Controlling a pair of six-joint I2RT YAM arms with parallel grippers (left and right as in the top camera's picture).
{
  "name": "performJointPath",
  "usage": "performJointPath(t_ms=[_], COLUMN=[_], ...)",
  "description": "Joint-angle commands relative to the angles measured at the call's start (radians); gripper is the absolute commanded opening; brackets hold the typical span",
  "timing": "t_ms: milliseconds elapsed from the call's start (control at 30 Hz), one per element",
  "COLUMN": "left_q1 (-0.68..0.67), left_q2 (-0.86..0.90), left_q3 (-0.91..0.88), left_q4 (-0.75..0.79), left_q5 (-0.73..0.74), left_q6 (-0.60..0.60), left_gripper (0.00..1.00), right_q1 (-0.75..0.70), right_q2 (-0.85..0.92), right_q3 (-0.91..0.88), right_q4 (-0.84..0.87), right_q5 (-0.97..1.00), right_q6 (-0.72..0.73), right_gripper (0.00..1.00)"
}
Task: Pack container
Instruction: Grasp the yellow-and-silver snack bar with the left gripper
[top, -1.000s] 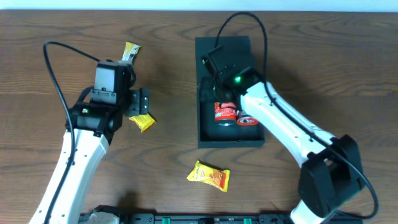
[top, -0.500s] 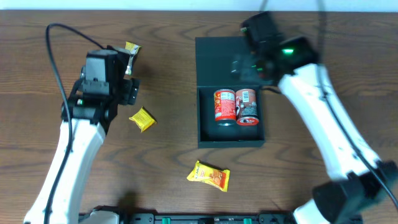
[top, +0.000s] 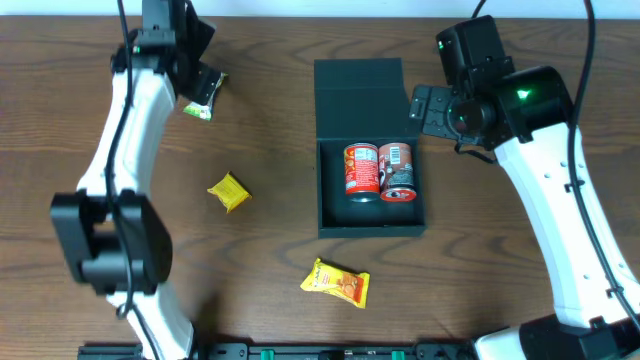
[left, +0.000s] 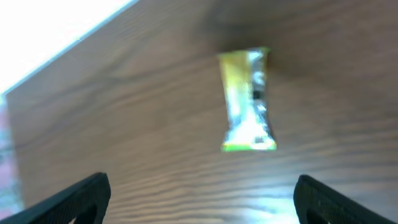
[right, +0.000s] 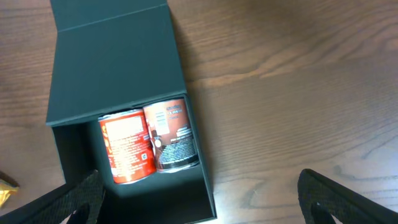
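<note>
The container (top: 370, 220) is a dark teal box on the table's middle, its flap lid (top: 358, 92) lying open flat behind it. Inside lie a red can (top: 361, 170) and a red-and-black can (top: 397, 171), side by side; the right wrist view shows the red can (right: 127, 146) and its neighbour (right: 174, 134) too. My right gripper (top: 425, 108) hangs open above the box's right rim, empty (right: 200, 183). My left gripper (top: 200, 78) is open at the far left over a yellow-green packet (left: 249, 102), with nothing between its fingers (left: 202, 183).
A small yellow packet (top: 228, 192) lies left of the box. An orange-yellow snack pack (top: 336, 283) lies in front of the box. The table's far edge runs just behind the left gripper (left: 62, 43).
My right gripper has opened, let go of the second can and lifted up and right out of the box. My left arm has swung from the small yellow packet to the far packet.
</note>
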Motion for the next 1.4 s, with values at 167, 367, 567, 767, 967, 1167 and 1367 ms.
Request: performJointPath(t_ms=[167,367,567,767,967,1167,1367], left_q1=[0.025,0.026,0.043,0.060,0.063,0.063,0.063], left_q2=[0.228,0.315,0.368,0.384,0.418,0.436,0.436], left_q3=[0.146,0.148,0.148,0.148,0.147,0.147,0.147], left_q4=[-0.068,-0.063,-0.013,0.057,0.060,0.066,0.096], left_q5=[0.068,0.135,0.210,0.221,0.249,0.250,0.246], left_q6=[0.068,0.077,0.034,-0.022,-0.036,-0.054,-0.055], left_gripper=[0.95,0.95,0.95,0.95,0.87,0.67,0.60], right_q1=[-0.005,-0.004,-0.004,-0.004,-0.004,-0.004,-0.004], right_q2=[0.003,0.003,0.003,0.003,0.003,0.003,0.003], right_q3=[-0.001,-0.001,-0.001,-0.001,-0.001,-0.001,-0.001], right_q4=[-0.001,-0.008,-0.019,-0.050,-0.053,-0.060,-0.059], right_q5=[0.012,0.011,0.012,0.011,0.011,0.011,0.011], right_q6=[-0.011,-0.011,-0.011,-0.011,-0.007,-0.007,-0.007], right_gripper=[0.99,0.99,0.99,0.99,0.99,0.99,0.99])
